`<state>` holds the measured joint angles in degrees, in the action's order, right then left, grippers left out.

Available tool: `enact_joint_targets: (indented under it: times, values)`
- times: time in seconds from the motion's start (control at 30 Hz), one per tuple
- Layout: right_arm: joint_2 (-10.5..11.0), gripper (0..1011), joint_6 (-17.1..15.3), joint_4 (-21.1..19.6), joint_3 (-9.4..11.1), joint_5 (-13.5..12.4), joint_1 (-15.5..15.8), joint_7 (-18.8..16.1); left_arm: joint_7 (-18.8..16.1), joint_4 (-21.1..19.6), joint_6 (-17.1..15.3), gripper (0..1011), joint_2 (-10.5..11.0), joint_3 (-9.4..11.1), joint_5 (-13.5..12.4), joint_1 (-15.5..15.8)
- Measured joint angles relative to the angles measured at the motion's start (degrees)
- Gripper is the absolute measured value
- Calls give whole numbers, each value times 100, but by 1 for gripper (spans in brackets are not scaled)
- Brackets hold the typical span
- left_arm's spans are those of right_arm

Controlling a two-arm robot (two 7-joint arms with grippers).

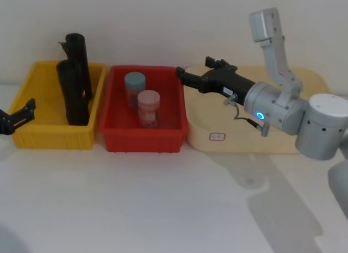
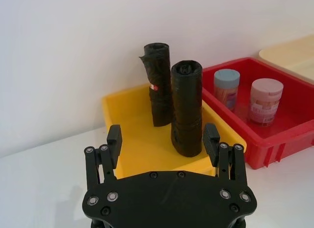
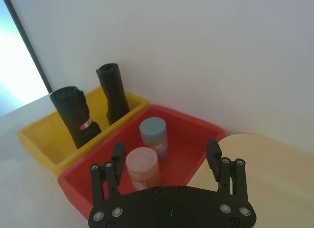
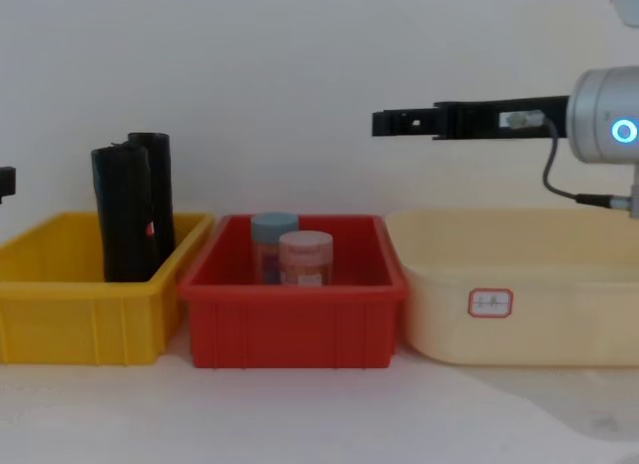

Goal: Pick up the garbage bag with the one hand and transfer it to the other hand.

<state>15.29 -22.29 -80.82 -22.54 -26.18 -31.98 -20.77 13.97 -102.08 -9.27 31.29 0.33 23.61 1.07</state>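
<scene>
Left claw (image 2: 162,137) and right claw (image 3: 165,149) gape; two rolls (image 2: 186,108) (image 2: 158,83), two jars (image 2: 226,86) (image 2: 265,100).

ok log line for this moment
left tool open, short of yellow bin | garbage bag upright in it, untouched | right tool open, raised by red bin

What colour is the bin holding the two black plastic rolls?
A yellow plastic bin, clearest in the left wrist view.

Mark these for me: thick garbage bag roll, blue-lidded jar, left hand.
garbage bag (image 2: 186,108): left wrist view, middle of the thick roll's side.
blue-lidded jar (image 2: 226,75): left wrist view, its lid.
left hand (image 2: 163,136): left wrist view, midway between its open fingertips.
</scene>
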Motion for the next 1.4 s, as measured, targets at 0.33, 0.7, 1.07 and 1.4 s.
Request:
enact_joint_targets:
  times: [0.33,0.7,1.07,1.4]
  values:
    - [-98,1001,-135,318,-223,-16,-287,-132,-17,172,89,1001,-239,120,16,129]
    - [-153,1001,-201,513,-420,-38,-447,-233,-237,366,11,1001,-570,365,-162,365]
    - [-177,1002,-211,649,-551,-56,-520,-283,-409,613,-119,1001,-821,575,-351,627]
    - [-203,1001,-170,805,-650,-58,-615,-302,-380,931,-117,1001,-991,807,-520,912]
